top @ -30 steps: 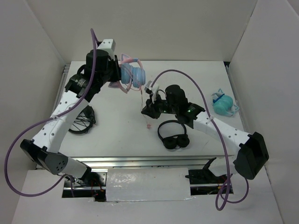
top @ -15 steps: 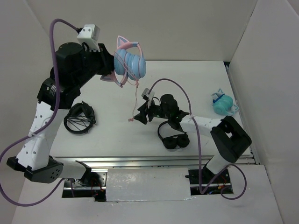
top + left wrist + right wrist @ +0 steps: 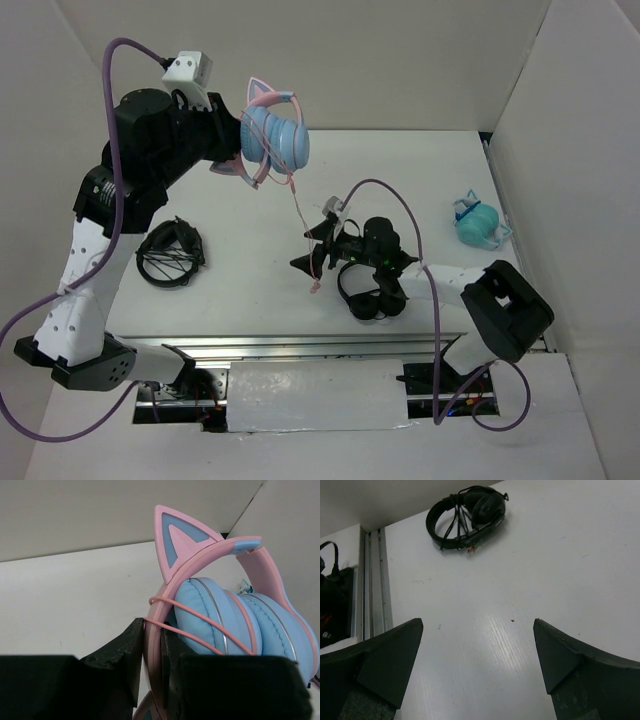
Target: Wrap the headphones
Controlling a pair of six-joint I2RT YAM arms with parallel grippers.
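**Aloft: the headphones (image 3: 235, 615) in the left gripper (image 3: 152, 652)**

We see their pink headband (image 3: 172, 575) clamped tight between that gripper's 2 fingers, high above the table (image 3: 230, 290). The thin cable (image 3: 300, 212) dangles close by the right gripper (image 3: 477, 650), whose jaws gape wide on nothing.

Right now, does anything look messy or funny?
Yes. The pink cable dangles loose from the headphones, which the left gripper holds up high. Its end hangs free beside the open right gripper, so the wrapping looks unfinished.
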